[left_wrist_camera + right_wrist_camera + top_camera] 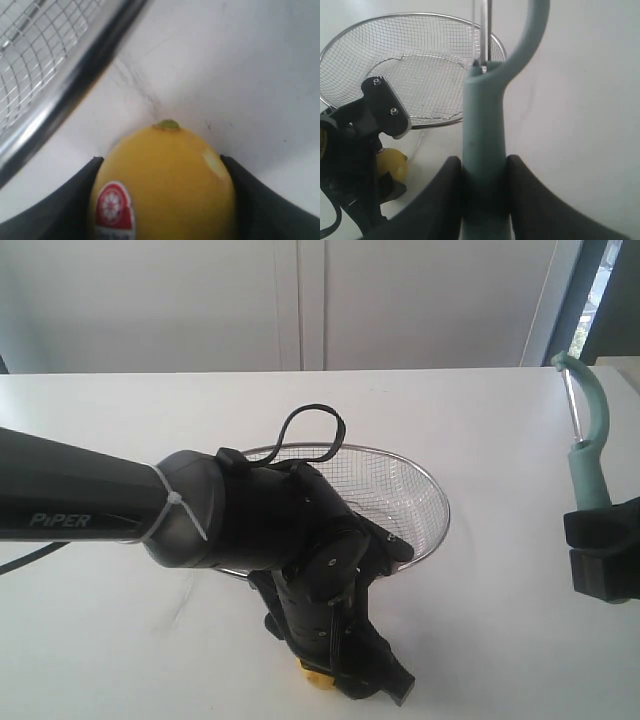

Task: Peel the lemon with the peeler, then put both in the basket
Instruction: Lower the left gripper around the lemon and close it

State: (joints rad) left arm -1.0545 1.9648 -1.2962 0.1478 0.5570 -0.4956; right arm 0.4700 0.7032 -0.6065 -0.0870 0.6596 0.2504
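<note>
Yellow lemon [165, 185] beside the basket [75, 85] rim sits inside the left claw [160, 159], grip unclear; the right claw [482, 160] clenches the peeler [482, 115].

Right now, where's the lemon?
The lemon sits on the table between the left gripper's jaws. In the exterior view it is at bottom centre, just outside the basket rim.

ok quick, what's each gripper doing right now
left gripper: around the lemon, grip cannot be told
right gripper: closed on the peeler
</note>
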